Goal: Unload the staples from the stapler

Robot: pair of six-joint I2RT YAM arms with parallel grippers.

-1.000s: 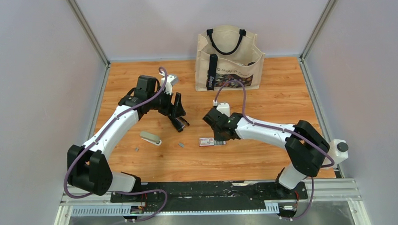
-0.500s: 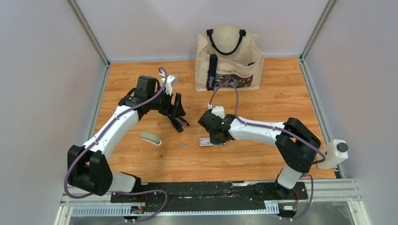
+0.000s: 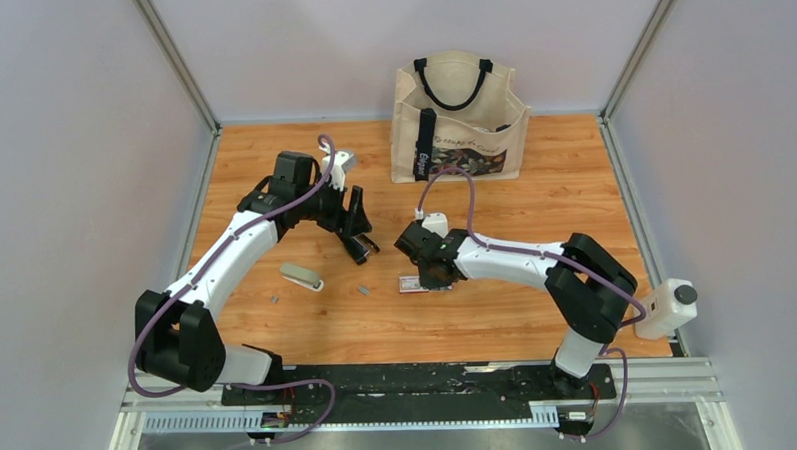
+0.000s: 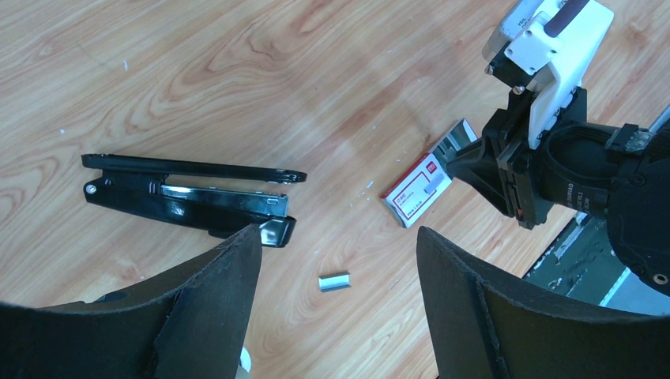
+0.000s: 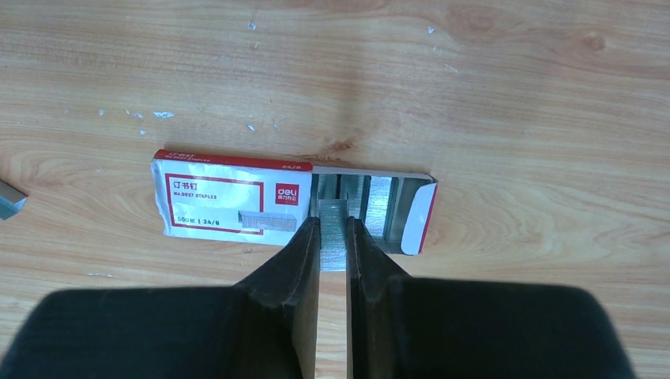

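The right gripper, clamped on the strip of staples over the open end of the small box on the desk, should set it down level inside before letting go, while the left gripper hangs wide open above the opened stapler.

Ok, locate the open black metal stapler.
Left wrist view: the stapler lies left of centre on the table, by the left gripper and a silvery staple strip.

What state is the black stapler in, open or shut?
Open. In the left wrist view the stapler lies on the table with its thin top arm splayed away from the body, joined only at the hinge.
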